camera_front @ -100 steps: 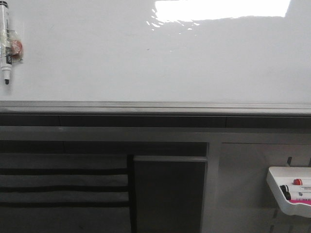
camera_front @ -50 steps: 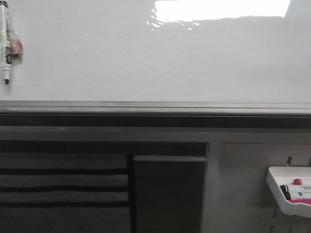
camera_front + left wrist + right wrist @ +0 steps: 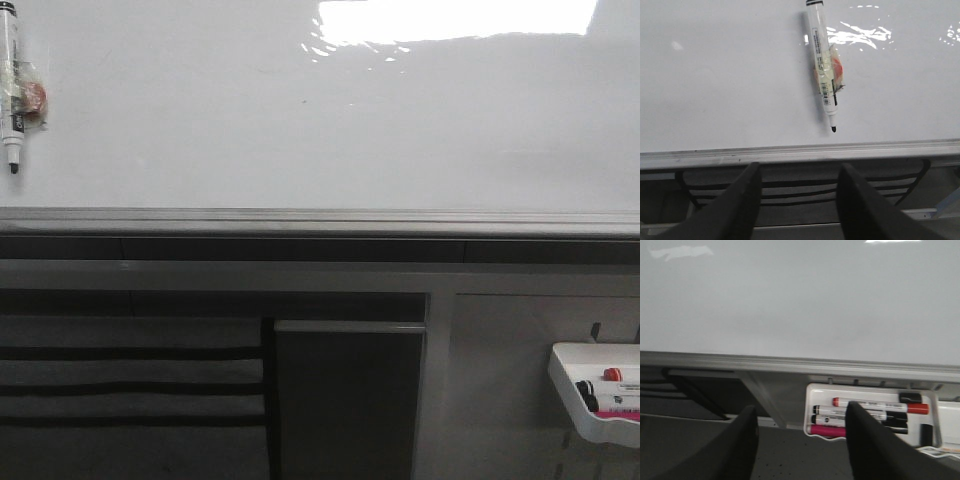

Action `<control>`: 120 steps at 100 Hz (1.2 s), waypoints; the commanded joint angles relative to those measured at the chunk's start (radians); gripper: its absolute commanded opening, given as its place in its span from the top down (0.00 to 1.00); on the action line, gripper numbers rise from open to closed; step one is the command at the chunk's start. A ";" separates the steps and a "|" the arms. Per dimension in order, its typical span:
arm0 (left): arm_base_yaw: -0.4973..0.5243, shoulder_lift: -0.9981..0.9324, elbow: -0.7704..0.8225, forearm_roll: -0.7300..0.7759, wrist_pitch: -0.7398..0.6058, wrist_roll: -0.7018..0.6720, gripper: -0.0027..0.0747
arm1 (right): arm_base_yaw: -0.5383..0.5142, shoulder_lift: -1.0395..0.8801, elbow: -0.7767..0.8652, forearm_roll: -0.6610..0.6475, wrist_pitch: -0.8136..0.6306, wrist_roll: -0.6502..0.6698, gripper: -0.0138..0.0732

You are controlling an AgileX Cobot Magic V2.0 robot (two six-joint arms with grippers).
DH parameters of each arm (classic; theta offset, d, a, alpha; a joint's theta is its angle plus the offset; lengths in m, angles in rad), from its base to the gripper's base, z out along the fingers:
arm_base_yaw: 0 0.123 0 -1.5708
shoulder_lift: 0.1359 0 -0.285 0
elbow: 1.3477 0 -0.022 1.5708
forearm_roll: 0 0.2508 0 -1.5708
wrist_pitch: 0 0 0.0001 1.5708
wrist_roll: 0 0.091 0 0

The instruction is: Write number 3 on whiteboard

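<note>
The whiteboard fills the upper front view, glossy white with a grey edge strip along its lower side. No number 3 shows on it in any view. A white marker with its black tip bare lies on the board at the far left, with a red-and-clear lump taped to it. In the left wrist view the marker lies on the whiteboard, well beyond my left gripper, which is open and empty off the board's edge. My right gripper is open and empty, off the edge of the whiteboard.
A small white tray with several markers hangs at the lower right, below the board's edge. It also shows in the right wrist view, partly behind one finger. A dark slatted frame lies below the edge at the left.
</note>
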 commanded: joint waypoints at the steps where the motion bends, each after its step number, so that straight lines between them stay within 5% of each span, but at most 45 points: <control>1: -0.009 0.061 -0.036 -0.041 -0.123 0.014 0.43 | 0.058 0.028 -0.039 0.054 -0.088 -0.045 0.41; 34: -0.101 0.340 -0.038 -0.043 -0.372 0.014 0.44 | 0.262 0.108 -0.039 0.055 -0.192 -0.045 0.41; 98: -0.113 0.591 -0.106 -0.039 -0.575 0.014 0.45 | 0.269 0.122 -0.039 0.055 -0.193 -0.045 0.41; 120: -0.113 0.591 -0.106 -0.039 -0.580 0.014 0.63 | 0.269 0.122 -0.039 0.055 -0.193 -0.045 0.41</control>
